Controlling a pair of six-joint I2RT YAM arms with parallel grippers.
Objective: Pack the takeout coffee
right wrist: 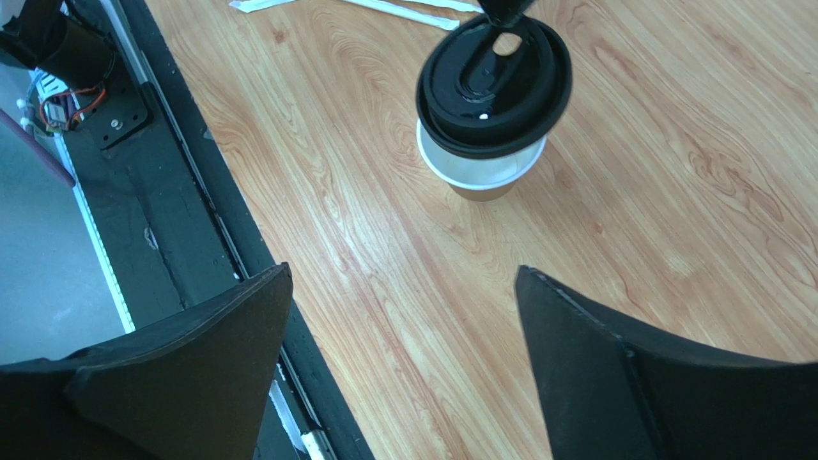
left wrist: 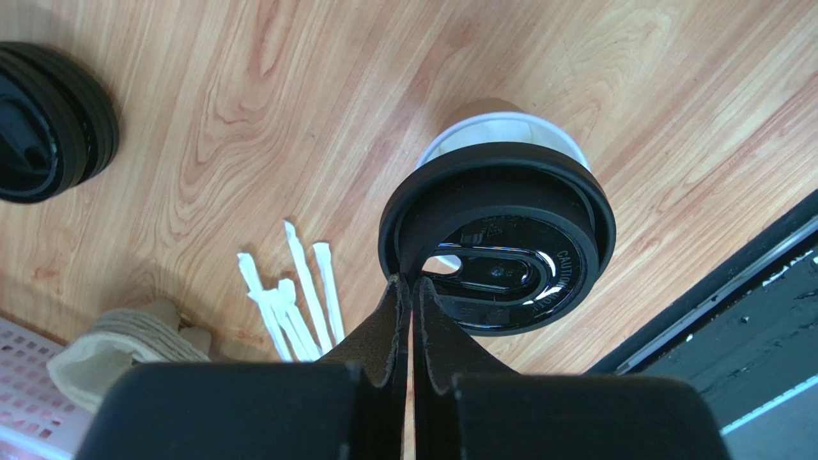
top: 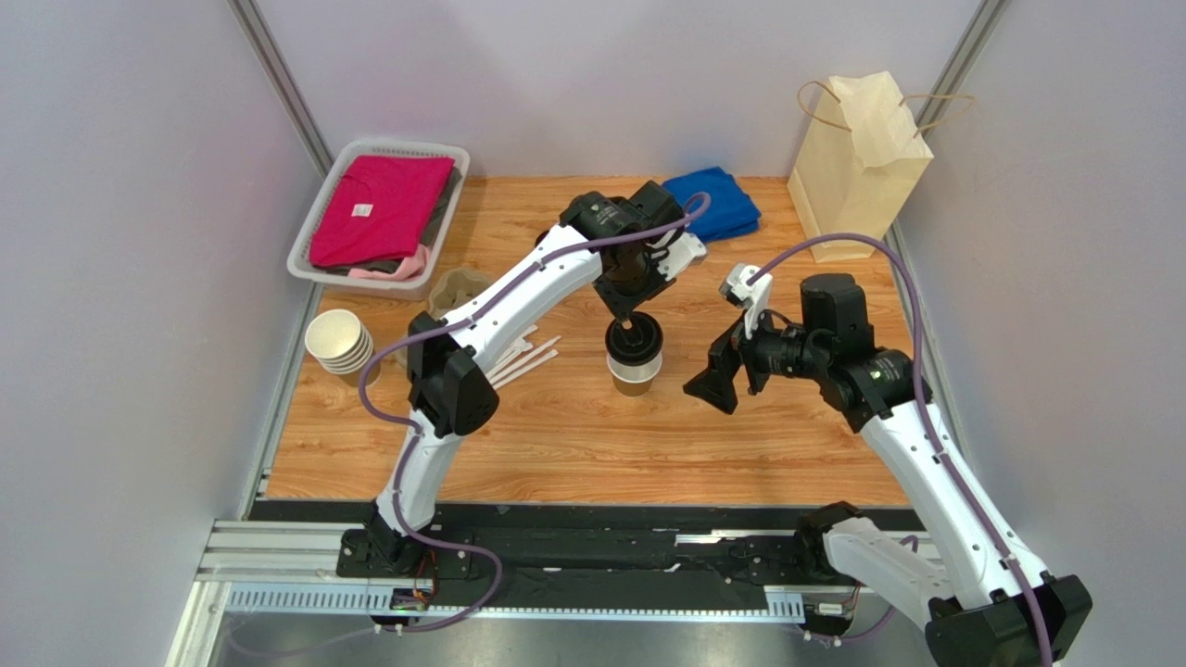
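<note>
The takeout coffee cup (top: pixel 635 375) is a tan paper cup standing mid-table, its white rim (left wrist: pixel 501 129) showing. A round black lid (left wrist: pixel 499 240) hangs tilted just over the cup mouth, shifted a little off it. My left gripper (left wrist: pixel 411 283) is shut on the lid's edge, seen from above in the top view (top: pixel 629 323). In the right wrist view the lid (right wrist: pixel 494 86) covers most of the cup (right wrist: pixel 485 174). My right gripper (right wrist: pixel 403 278) stands wide open to the cup's right (top: pixel 717 375), holding nothing.
White wrapped stirrers (top: pixel 522 361) lie left of the cup. A stack of lidless cups (top: pixel 338 343) sits further left, and loose black lids (left wrist: pixel 48 120) sit behind the stirrers. A basket of clothes (top: pixel 313 229), a blue cloth (top: pixel 713 202) and a paper bag (top: pixel 859 167) line the back.
</note>
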